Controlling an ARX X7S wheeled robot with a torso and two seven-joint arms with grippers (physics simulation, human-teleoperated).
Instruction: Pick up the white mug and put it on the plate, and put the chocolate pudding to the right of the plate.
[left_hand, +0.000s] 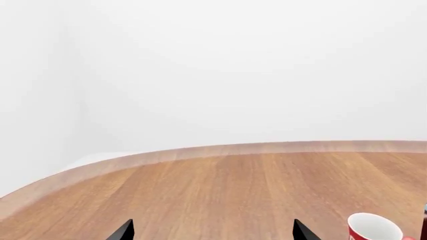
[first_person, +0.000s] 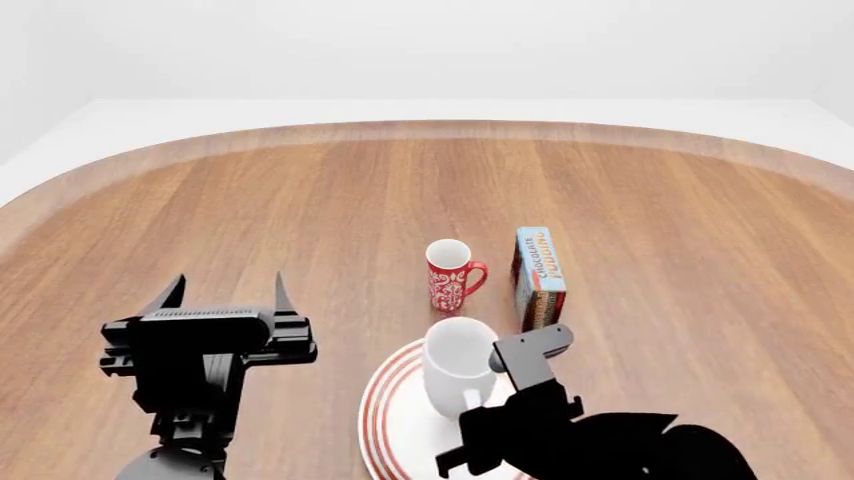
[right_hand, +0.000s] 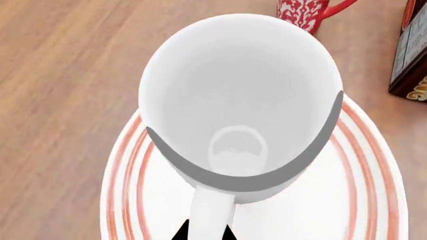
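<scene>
R gripper (right_hand: 205, 231) mostly cut off in wrist view; tips pinch white mug (first_person: 458, 362) handle, glossy ceramic, upright on plate (first_person: 394, 415) w/ red rings. Plate's near edge hidden by arm. Chocolate pudding (first_person: 539, 276), slim carton, stands beyond plate beside patterned red mug (first_person: 450, 275). L gripper (first_person: 224, 292) wide apart, empty, over wood-grain table (first_person: 267, 220).
</scene>
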